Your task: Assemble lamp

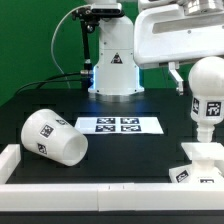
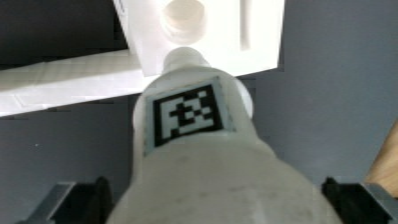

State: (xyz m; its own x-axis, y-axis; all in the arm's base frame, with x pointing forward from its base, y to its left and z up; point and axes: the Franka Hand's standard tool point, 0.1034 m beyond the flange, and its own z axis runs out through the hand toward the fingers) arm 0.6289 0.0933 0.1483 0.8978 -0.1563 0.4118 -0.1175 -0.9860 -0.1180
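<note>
My gripper (image 1: 206, 70) is shut on the white rounded bulb (image 1: 207, 92) and holds it upright, tagged neck down, at the exterior view's right. The bulb's neck hangs just above the small white lamp base (image 1: 197, 163), which sits near the table's front edge. In the wrist view the bulb (image 2: 196, 130) fills the space between my two dark fingers (image 2: 71, 202), and the base (image 2: 214, 35) with its round socket lies past the bulb's tip. The large tapered shade (image 1: 52, 136) lies on its side at the exterior view's left.
The marker board (image 1: 118, 125) lies flat in the middle of the black table. A white rail (image 1: 60, 175) runs along the table's front edge and shows in the wrist view (image 2: 63, 85). The arm's pedestal (image 1: 115, 65) and cables stand at the back.
</note>
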